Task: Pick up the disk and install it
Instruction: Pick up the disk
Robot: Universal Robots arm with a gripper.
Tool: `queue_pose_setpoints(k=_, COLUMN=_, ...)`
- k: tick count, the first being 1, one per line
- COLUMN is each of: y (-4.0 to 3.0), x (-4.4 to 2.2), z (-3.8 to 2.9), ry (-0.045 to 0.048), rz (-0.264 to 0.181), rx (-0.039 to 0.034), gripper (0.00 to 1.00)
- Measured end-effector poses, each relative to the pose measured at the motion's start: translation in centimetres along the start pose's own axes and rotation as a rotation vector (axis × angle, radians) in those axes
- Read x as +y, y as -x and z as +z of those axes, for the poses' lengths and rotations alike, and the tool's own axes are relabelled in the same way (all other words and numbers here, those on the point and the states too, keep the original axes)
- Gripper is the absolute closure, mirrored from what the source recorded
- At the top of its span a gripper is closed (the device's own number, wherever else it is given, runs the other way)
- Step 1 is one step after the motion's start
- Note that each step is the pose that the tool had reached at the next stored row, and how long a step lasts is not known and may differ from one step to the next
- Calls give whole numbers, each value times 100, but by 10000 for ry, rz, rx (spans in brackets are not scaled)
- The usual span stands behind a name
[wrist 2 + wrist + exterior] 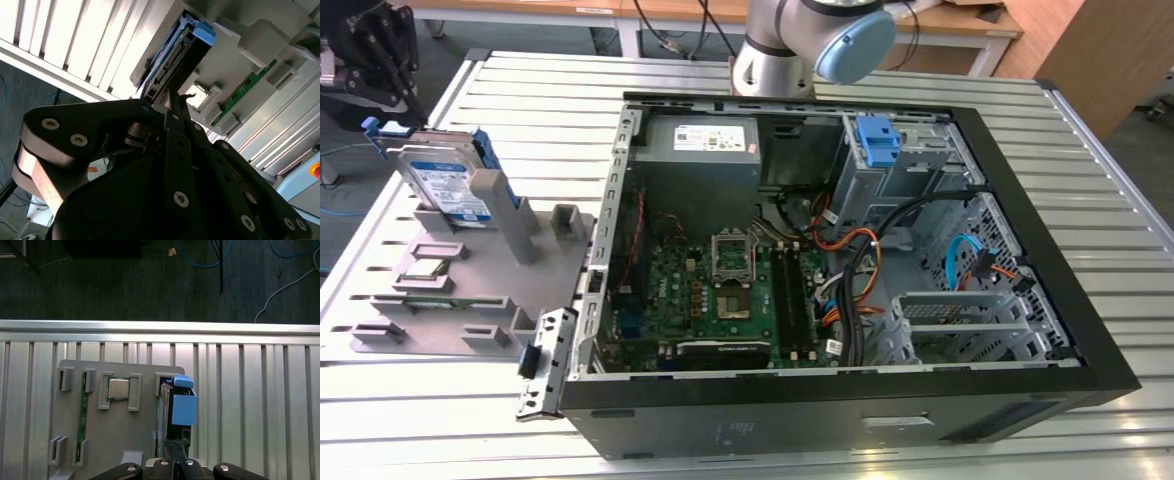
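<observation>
**Gripper at the upright disk in its holder**

The gripper sits at the top edge of the disk; it is shut and holds nothing. The disk stands on edge in a slot of the grey holder plate, with its labelled face upright. Its blue rails run up both side edges, so its long axis stands upright.

The holder plate lies on a slatted metal table. Beyond the table edge, the first wrist view shows a dark floor with loose cables.

On the holder plate beside the disk sit a processor chip and a green memory stick. Just beside the holder plate lies the open computer case, with a blue bracket at its far end.
</observation>
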State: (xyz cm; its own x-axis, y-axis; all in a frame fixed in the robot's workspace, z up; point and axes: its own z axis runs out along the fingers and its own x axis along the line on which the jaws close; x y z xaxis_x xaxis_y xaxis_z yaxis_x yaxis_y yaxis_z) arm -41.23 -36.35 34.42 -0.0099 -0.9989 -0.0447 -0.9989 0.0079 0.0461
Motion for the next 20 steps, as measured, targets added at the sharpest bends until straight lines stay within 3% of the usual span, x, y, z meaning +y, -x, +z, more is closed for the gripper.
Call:
queue_pose_setpoints(k=6, y=-2, x=19, z=36, ry=-22, rz=76, rx=-167, gripper=89)
queue_pose_setpoints(k=17, y=-2, x=19, z=45, ry=-28, rz=219, rx=-181, gripper=89)
queue_pose_setpoints(k=20, y=-2, x=19, z=44, ry=-28, rz=234, rx=-182, gripper=77)
